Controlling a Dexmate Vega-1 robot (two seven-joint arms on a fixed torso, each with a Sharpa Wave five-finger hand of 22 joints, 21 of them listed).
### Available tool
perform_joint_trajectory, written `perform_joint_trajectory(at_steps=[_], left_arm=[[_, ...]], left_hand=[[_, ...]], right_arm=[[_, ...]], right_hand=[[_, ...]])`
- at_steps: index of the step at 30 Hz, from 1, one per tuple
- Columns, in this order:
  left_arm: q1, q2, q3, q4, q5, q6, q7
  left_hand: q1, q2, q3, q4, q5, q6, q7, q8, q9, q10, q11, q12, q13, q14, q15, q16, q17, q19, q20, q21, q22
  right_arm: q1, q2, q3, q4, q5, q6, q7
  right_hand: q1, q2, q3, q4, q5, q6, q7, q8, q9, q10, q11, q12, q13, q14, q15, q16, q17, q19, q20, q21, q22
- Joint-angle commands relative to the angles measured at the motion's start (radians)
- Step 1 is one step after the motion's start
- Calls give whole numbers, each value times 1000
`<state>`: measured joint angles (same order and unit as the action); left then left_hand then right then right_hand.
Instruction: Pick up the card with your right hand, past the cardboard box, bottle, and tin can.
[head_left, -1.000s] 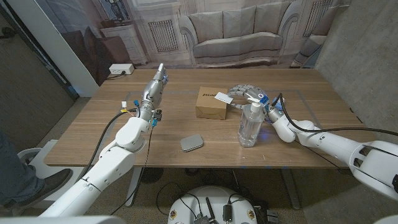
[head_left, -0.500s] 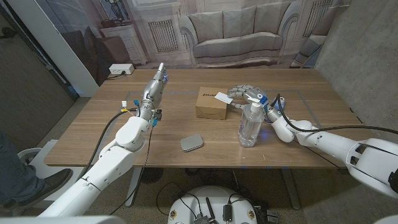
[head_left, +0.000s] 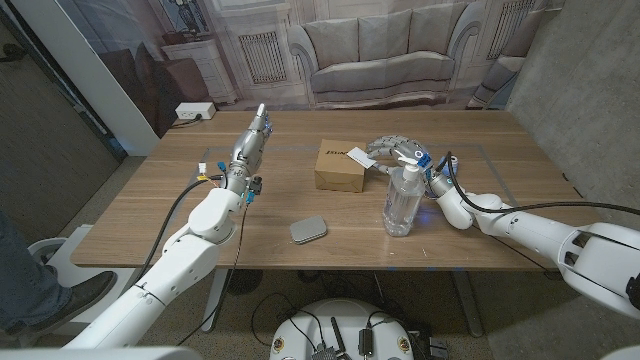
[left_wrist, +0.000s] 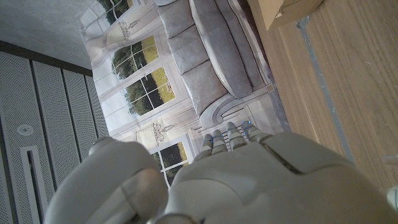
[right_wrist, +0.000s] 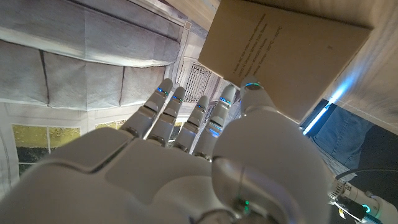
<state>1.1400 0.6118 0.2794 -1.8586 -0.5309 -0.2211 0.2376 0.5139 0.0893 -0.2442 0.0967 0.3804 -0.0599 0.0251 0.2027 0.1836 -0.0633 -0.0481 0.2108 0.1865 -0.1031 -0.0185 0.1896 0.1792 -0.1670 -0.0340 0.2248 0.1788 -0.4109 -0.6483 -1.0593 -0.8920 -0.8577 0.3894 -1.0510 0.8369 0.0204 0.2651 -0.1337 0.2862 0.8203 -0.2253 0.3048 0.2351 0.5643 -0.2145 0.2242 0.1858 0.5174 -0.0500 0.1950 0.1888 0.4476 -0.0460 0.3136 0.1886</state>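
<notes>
A brown cardboard box stands at the table's middle with a white card held in my right hand over its right top edge. My right hand reaches over from the right, fingers stretched out, its fingertips at the card's edge. In the right wrist view the straight fingers point at the printed cardboard box. A clear bottle with a white pump top stands just in front of that hand. A flat grey tin can lies nearer the front edge. My left hand is raised at the left, fingers straight, holding nothing.
Blue tape lines mark the wooden table at the right. A white power strip lies on the table's far left corner. A printed sofa backdrop hangs behind the table.
My right wrist has shifted very slightly. The box, the bottle and my left arm stand as before.
</notes>
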Motion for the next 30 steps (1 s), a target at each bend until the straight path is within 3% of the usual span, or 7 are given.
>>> perform_joint_trajectory(at_steps=[1,11,15,18,30], left_arm=[[-9,-5,8,15,-5,-8,-8],[-14,-8,13,27,-9,-12,-13],[-13,-7,12,28,-10,-12,-12],[-13,-6,10,29,-12,-11,-12],[-34,-3,9,44,-22,-5,-24]], left_hand=[[1,5,-9,2,6,1,-4,-2,3,5,-1,-2,3,-2,2,1,4,-12,-51,-1,6],[1,6,-10,2,7,3,-4,-2,4,4,0,-2,3,-3,2,0,4,-12,-50,-2,6],[2,6,-11,2,7,3,-4,-2,4,5,-1,-2,3,-3,2,0,4,-12,-51,-2,6],[2,7,-12,2,7,3,-4,-2,4,5,0,-2,3,-3,2,0,4,-12,-50,-3,6],[3,8,-14,2,7,3,-3,-2,4,5,-1,-3,3,-3,2,0,4,-12,-50,-4,6]], right_arm=[[-15,-4,13,-21,13,4,-28],[-26,-14,29,-57,11,3,-20],[-29,-12,34,-58,15,11,-18],[-28,-4,36,-41,20,20,-25],[-15,15,31,-9,24,23,-33]], right_hand=[[8,6,3,7,-3,16,1,7,5,13,-1,5,4,13,-153,6,3,8,-115,-2,4],[20,26,3,10,-14,58,3,35,23,21,-1,2,4,25,-155,6,5,13,-118,-3,7],[34,37,4,9,-22,89,3,61,40,28,-1,1,4,30,-157,4,6,13,-119,-6,8],[62,66,14,5,-33,107,4,89,64,41,-2,1,6,39,-159,6,9,13,-125,-8,11],[78,80,18,3,-43,115,5,109,82,53,-2,3,7,46,-159,6,11,15,-127,-8,12]])
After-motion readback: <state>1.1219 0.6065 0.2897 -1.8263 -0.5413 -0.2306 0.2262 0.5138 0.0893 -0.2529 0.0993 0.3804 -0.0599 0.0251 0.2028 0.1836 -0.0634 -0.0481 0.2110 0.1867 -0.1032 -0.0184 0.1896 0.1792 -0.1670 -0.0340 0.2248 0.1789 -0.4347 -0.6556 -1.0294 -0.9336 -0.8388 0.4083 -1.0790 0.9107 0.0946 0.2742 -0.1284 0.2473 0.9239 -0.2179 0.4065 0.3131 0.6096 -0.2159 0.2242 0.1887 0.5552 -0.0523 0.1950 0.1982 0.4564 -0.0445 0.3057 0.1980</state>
